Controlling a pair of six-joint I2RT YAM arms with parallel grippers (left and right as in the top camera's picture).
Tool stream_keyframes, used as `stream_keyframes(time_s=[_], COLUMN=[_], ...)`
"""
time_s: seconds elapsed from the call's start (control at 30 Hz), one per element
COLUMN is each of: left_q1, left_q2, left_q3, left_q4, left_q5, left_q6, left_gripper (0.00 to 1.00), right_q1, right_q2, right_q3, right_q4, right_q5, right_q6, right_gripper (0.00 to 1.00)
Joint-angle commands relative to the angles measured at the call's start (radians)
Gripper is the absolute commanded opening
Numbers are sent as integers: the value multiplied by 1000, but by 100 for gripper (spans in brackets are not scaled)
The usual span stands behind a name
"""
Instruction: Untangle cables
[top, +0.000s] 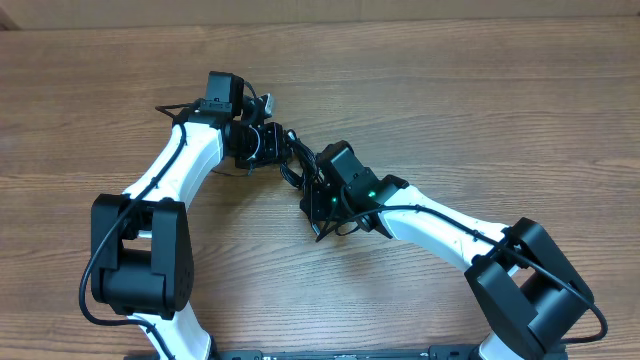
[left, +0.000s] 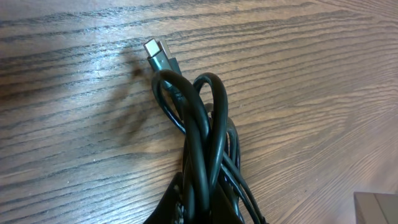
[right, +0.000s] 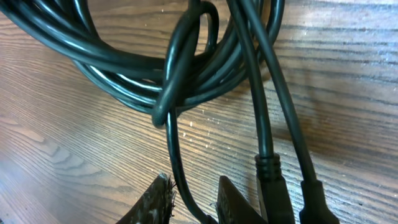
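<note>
The cables (top: 292, 165) are a black bunch held above the wooden table between my two grippers. In the left wrist view the bunch (left: 208, 124) forms twisted loops, with a silver-tipped plug (left: 157, 52) held above the wood beyond them. My left gripper (left: 208, 208) is shut on several strands of the bunch; it also shows overhead (top: 266, 143). In the right wrist view coiled loops (right: 124, 68) lie ahead, with two black plugs (right: 273, 186) at lower right. My right gripper (right: 193, 190) is open, with one thin strand running between its fingers; overhead it is at the bunch's near-right end (top: 316, 192).
The wooden table (top: 480, 90) stretches all round the bunch. The white arms with their thicker black wires (top: 180, 165) reach in from the near edge, left and right. A pale object corner (left: 376, 208) shows at the lower right of the left wrist view.
</note>
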Motion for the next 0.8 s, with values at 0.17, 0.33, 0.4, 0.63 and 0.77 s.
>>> stream_keyframes(time_s=[0.17,0.33,0.4,0.63,0.77], left_q1=[2,2,2,2,2], left_q2=[-9,-9,-9,-9,-9], left_q3=[19,19,19,19,19], left_q4=[3,3,3,2,-1], left_q5=[33,34,34,93,120], left_q6=[13,43,43,124,192], left_gripper=[4,4,4,4,4], right_q1=[9,30,37,37,37], right_q2=[9,25,26,26,26], right_q3=[-7,-7,-7,-7,-7], right_q4=[6,8,10,15,31], right_q5=[-4,8,16,23,56], right_q6=[0,1,0,4,4], right_gripper=[23,20,15,4,4])
